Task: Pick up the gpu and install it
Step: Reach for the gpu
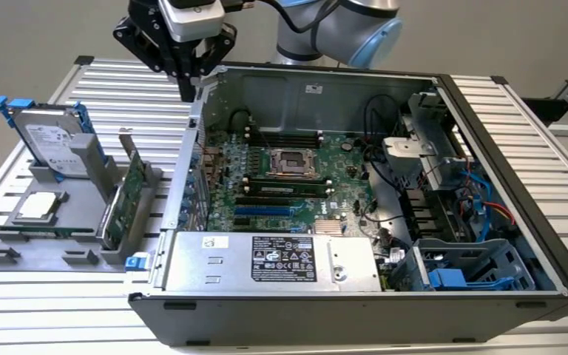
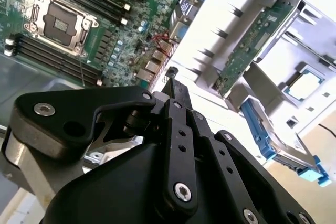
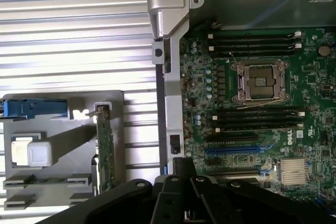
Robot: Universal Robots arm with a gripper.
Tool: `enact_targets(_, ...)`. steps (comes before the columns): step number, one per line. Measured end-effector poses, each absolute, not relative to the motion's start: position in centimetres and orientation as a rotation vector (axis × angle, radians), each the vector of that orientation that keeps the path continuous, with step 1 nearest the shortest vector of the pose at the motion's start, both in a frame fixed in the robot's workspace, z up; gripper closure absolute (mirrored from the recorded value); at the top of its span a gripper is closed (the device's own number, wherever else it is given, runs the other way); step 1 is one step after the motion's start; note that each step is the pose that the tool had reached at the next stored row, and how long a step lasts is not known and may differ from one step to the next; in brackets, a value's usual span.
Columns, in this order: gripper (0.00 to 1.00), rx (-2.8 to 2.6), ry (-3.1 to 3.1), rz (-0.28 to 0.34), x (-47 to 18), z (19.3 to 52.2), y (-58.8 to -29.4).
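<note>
We see the gripper (image 1: 188,93) hanging at about eleven o'clock in the exterior view, over the corner of the open computer case (image 1: 294,92). Its fingers are drawn tight together with nothing between them. The gpu (image 1: 124,200) is well apart from the gripper, at roughly nine o'clock from the motherboard (image 1: 294,188). It stands on edge in a slot of the grey holder (image 1: 77,259) outside the case, just beside the case's side wall. Its silver bracket rises at the twelve o'clock end of the card. In the same holder, a hard drive (image 1: 52,140) in a blue caddy stands at about eleven o'clock from the gpu. In the second wrist view we see the card's green board face, and in the first wrist view we see it edge-on. In both wrist views the dark fingertips lie over the case wall, between the holder and the motherboard.
</note>
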State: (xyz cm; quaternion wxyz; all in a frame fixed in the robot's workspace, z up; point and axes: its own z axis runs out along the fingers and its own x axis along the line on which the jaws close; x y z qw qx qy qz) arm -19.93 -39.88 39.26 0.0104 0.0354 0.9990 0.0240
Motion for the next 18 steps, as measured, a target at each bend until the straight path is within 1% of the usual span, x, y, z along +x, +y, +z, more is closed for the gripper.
enact_targets(18,1.00,0.110,3.118,0.075,-20.78,39.26,-39.88)
